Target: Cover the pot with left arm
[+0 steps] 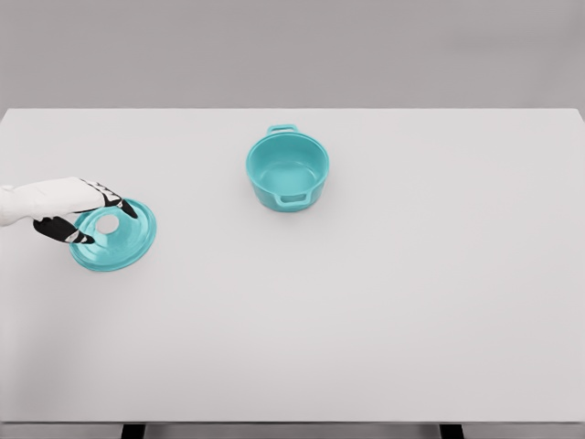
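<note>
A teal pot with two small handles stands uncovered on the white table, a little behind the middle. Its teal lid lies flat on the table at the left, well apart from the pot, with a white knob in its centre. My left hand reaches in from the left edge and hovers over the lid's left half. Its dark-tipped fingers are behind the knob and the thumb is in front of it, spread, with a gap to the knob.
The table's left edge runs well clear of the lid. Bare table lies between lid and pot.
</note>
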Controlling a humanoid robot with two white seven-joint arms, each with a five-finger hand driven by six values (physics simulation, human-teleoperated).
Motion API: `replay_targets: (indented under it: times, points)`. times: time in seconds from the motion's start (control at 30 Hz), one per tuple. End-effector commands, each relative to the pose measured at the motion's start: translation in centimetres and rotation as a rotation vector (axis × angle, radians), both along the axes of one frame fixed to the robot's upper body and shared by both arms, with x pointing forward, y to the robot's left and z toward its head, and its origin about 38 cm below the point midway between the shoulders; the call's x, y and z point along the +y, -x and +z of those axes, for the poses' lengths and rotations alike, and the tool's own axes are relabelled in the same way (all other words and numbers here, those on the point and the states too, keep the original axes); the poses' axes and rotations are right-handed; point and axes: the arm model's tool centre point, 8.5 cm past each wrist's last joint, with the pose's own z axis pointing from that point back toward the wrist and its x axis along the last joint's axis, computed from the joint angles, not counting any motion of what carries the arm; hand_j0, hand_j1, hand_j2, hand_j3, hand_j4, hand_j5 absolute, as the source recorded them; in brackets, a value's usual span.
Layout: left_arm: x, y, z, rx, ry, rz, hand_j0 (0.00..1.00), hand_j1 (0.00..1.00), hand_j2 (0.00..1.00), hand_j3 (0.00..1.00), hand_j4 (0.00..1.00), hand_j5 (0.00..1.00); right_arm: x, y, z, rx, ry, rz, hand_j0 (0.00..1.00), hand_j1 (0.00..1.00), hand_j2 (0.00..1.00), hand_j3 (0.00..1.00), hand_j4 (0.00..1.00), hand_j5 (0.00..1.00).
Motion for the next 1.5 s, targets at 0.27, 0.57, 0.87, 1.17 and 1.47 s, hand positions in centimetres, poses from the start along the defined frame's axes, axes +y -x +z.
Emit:
replay_targets:
  times: [0.27, 0.57, 0.87, 1.17, 1.47]
  points:
    - [-0.3, -0.3, -0.7, 0.006, 0.012, 0.010, 0.76, 0.76, 0.76, 0.76, 0.76, 0.76, 0.0, 0.0, 0.0, 0.000, 0.000, 0.000, 1.00, 1.00, 1.00, 1.00, 1.00, 1.00]
    - [-0.9, -0.5, -1.1, 0.008, 0.011, 0.003, 0.69, 0.69, 0.69, 0.69, 0.69, 0.69, 0.0, 0.0, 0.0, 0.000, 0.000, 0.000, 1.00, 1.00, 1.00, 1.00, 1.00, 1.00]
    - [-0.8, -0.4, -1.2, 0.011, 0.011, 0.004, 0.64, 0.64, 0.64, 0.64, 0.64, 0.64, 0.0, 0.0, 0.0, 0.000, 0.000, -0.001, 1.00, 1.00, 1.00, 1.00, 1.00, 1.00]
    - [-0.6, -0.3, -1.2, 0.013, 0.007, 0.008, 0.62, 0.62, 0.62, 0.62, 0.62, 0.62, 0.0, 0.0, 0.0, 0.000, 0.000, 0.000, 1.00, 1.00, 1.00, 1.00, 1.00, 1.00]
    - [-0.6, -0.2, -1.0, 0.010, 0.008, 0.004, 0.49, 0.49, 0.49, 0.49, 0.49, 0.49, 0.0, 0.0, 0.0, 0.000, 0.000, 0.000, 1.00, 1.00, 1.00, 1.00, 1.00, 1.00]
